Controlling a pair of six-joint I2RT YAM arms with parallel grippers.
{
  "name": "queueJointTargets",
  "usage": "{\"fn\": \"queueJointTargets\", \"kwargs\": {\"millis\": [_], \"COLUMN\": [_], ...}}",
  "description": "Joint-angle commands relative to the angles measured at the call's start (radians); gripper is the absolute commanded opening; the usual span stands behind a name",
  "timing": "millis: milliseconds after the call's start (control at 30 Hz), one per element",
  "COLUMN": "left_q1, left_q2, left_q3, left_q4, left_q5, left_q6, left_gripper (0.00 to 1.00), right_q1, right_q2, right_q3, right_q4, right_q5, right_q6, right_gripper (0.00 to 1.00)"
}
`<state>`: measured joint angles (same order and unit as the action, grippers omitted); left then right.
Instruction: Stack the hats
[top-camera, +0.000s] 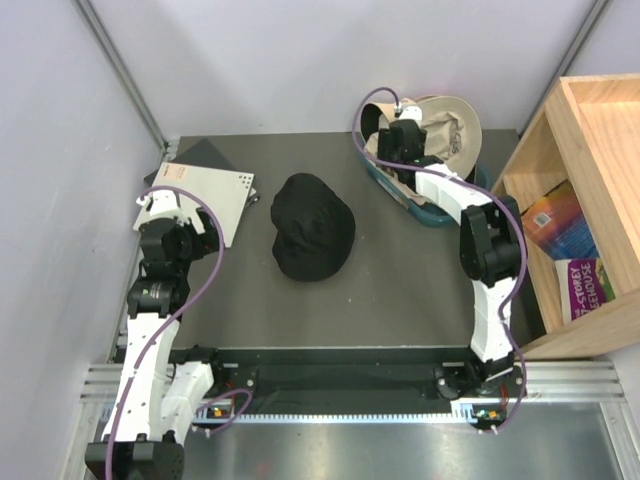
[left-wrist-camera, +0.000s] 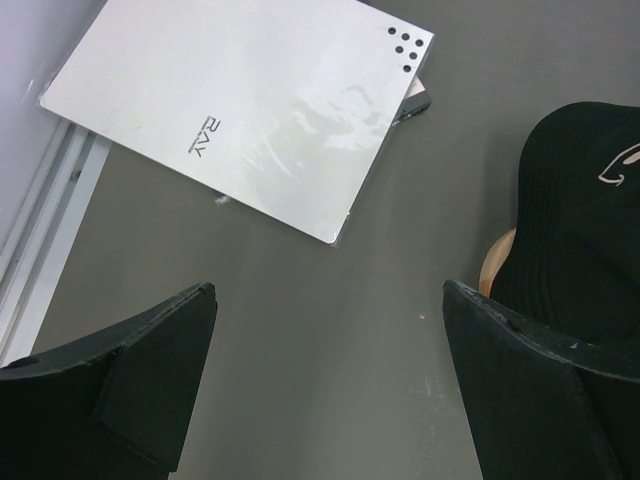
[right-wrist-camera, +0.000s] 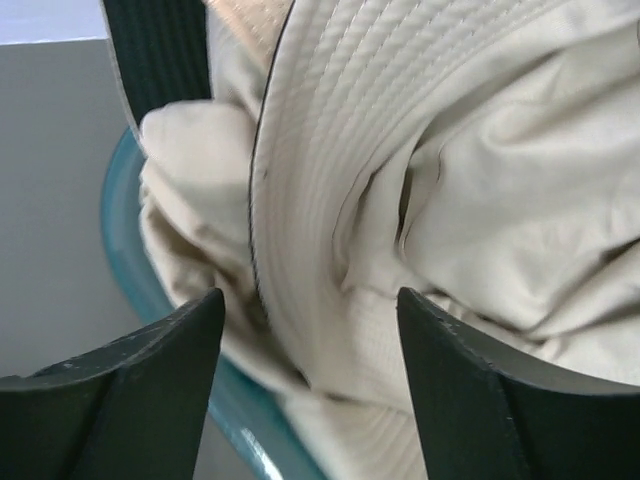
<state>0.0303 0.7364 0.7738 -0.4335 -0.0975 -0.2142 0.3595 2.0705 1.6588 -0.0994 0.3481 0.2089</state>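
1. Tabletop (top-camera: 400, 290) carries the black hat (top-camera: 313, 226) at its middle; beige hats (top-camera: 455, 120) lie heaped in the teal tub (top-camera: 430, 213), far right.
2. Both sorts look light and floppy; a pinch on the stitched brim should hold best.
3. Spread wide, the right hand (right-wrist-camera: 308, 320) hangs over a beige brim; the left hand (left-wrist-camera: 328, 300), also spread, hangs beside the black hat.
4. Only the left wrist view shows a tan fabric brim edge (left-wrist-camera: 492, 262) under the black hat.
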Motion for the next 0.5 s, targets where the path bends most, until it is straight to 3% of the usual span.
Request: {"fn": "queueJointTargets", "kwargs": {"millis": [0, 200, 300, 333, 467], "left_q1": [0.013, 0.017, 0.017, 0.019, 0.017], "left_q2": [0.003, 0.003, 0.001, 0.000, -0.008], "left_q3": [0.005, 0.007, 0.007, 0.007, 0.005], "left_q4": [0.029, 0.030, 0.029, 0.029, 0.027], "left_q5": [-0.022, -0.018, -0.013, -0.013, -0.013], "left_q6": [0.004, 0.004, 0.004, 0.004, 0.003], "left_gripper": [0.99, 0.99, 0.99, 0.99, 0.99], "right_q1": [-0.022, -0.040, -0.048, -0.048, -0.050], "right_q2": [0.059, 0.123, 0.137, 0.128, 0.056], "right_q3": [0.125, 0.173, 0.193, 0.194, 0.191], "right_q4": [0.006, -0.005, -0.005, -0.014, -0.048], "right_q5": [0.061, 0.028, -0.004, -0.014, -0.031], "right_q6": [-0.022, -0.019, -0.019, -0.019, -0.022], "right_gripper": [0.66, 0.58, 0.41, 0.25, 0.09]}}
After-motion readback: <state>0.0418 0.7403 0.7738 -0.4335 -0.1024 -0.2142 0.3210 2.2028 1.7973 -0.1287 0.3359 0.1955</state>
